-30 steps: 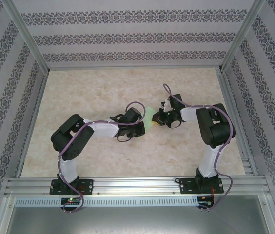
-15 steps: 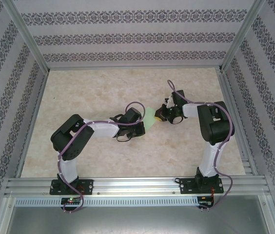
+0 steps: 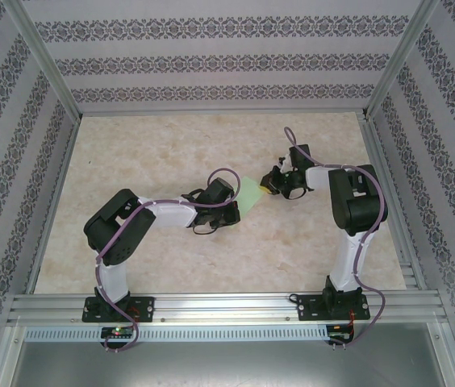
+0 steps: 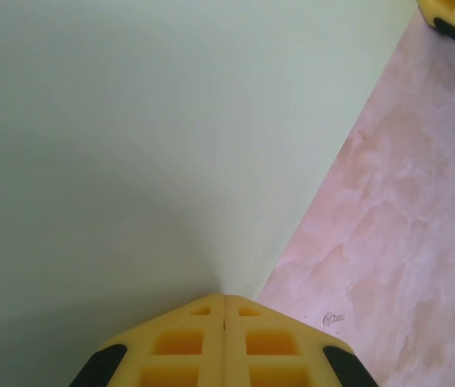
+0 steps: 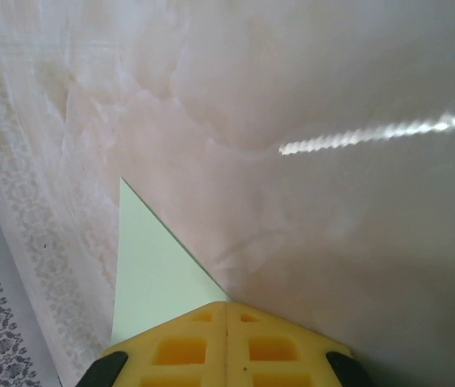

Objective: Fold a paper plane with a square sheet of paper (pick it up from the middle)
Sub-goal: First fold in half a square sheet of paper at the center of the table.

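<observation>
Sliding upper-right, the right pincer (image 3: pixel 269 185) is tugging the square sheet of paper (image 3: pixel 249 193) outward, the left pincer (image 4: pixel 225 298) clenching it too.

Closed left tool (image 4: pixel 225 301) pinches the square sheet of paper (image 4: pixel 131 153) above tabletop (image 4: pixel 405 242).

around me lies a beige, marble-patterned table top (image 3: pixel 171 145), pale and glossy, with a bright streak of light (image 5: pixel 381 133) across it. wallpaper (image 3: pixel 211 64) in grey and white stripes with dark ornamental bands closes off the back and both sides. aluminium posts (image 3: pixel 46 60) rise at the far corners, and a slotted aluminium rail (image 3: pixel 227 305) runs along my near edge.
</observation>
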`<move>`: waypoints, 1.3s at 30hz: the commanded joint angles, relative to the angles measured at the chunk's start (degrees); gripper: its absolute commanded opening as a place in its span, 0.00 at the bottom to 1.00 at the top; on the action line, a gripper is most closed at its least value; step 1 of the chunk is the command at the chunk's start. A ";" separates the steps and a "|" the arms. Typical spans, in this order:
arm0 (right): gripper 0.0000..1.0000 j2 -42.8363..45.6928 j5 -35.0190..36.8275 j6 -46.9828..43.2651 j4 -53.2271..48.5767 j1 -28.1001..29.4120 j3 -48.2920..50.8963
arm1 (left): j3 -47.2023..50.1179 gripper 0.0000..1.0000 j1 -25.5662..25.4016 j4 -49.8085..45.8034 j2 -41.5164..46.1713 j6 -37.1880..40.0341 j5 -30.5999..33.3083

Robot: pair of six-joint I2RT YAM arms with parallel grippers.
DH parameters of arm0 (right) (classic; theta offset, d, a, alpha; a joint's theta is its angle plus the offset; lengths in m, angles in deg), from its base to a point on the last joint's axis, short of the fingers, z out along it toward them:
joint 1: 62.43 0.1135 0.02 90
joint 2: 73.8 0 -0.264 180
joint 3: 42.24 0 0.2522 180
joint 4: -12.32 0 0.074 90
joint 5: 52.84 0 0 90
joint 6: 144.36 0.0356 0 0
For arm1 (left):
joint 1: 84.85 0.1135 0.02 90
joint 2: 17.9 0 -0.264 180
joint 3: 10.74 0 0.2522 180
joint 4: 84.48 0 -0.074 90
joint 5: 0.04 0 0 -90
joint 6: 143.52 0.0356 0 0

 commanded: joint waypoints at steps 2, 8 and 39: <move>0.00 -2.95 12.36 0.35 3.12 -3.92 -1.50 | 2.72 0.00 0.24 -9.98 -2.76 -0.36 0.22; 0.00 0.52 9.34 -0.46 4.74 -4.01 -0.75 | 1.77 0.00 0.24 -9.97 -3.24 -0.01 -0.07; 0.00 3.29 6.38 -7.19 -2.86 7.84 6.83 | -2.21 0.01 1.68 0.61 0.18 7.49 -8.81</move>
